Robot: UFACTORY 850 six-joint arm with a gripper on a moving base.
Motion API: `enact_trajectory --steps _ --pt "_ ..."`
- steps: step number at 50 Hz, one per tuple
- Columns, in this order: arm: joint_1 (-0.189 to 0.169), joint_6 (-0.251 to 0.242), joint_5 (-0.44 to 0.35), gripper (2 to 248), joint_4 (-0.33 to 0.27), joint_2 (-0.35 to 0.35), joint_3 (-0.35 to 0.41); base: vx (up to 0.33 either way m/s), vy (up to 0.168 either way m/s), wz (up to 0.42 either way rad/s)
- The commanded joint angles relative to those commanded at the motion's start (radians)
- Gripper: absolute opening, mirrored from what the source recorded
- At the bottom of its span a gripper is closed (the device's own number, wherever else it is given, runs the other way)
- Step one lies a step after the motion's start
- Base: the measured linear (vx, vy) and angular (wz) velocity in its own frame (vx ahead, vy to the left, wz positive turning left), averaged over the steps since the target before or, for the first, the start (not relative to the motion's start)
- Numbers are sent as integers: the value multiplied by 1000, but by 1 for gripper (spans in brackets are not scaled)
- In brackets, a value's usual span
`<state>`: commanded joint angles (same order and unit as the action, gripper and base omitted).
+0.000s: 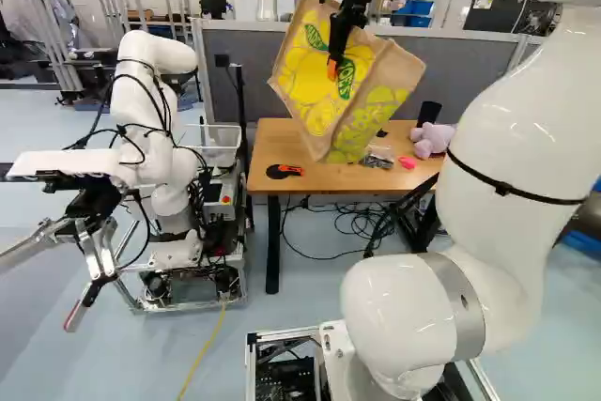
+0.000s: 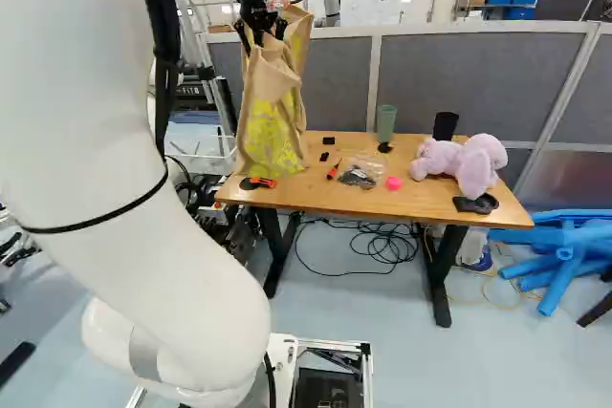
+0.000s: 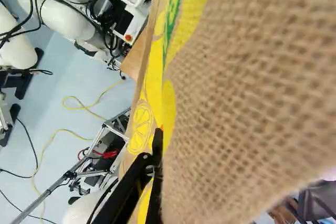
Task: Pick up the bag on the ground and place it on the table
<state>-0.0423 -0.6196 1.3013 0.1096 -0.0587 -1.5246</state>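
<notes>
The bag (image 2: 272,140) hangs bunched in the gripper (image 2: 263,43), which is clamped on its cloth. In the right base view, twelve being straight ahead, it is at eleven o'clock, by the near left part of the table (image 2: 325,195); I cannot tell whether its bottom is fully over the wood. Best carry it a little towards twelve, slowly so it doesn't swing, lower until the bottom bears, then release. From the bag, the black-and-orange tool (image 2: 260,182) lies towards seven, the clear packet (image 2: 361,173) at four and the plush toy (image 2: 469,161) at three; probably avoid dragging cloth across them.
</notes>
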Motion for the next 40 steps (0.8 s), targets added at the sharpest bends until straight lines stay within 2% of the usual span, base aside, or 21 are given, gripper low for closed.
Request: enact_trajectory --steps 34,40 --pt "0 0 0 22 0 0 0 152 3 -15" --pt "1 0 0 22 0 -19 -20 80 -1 -13"
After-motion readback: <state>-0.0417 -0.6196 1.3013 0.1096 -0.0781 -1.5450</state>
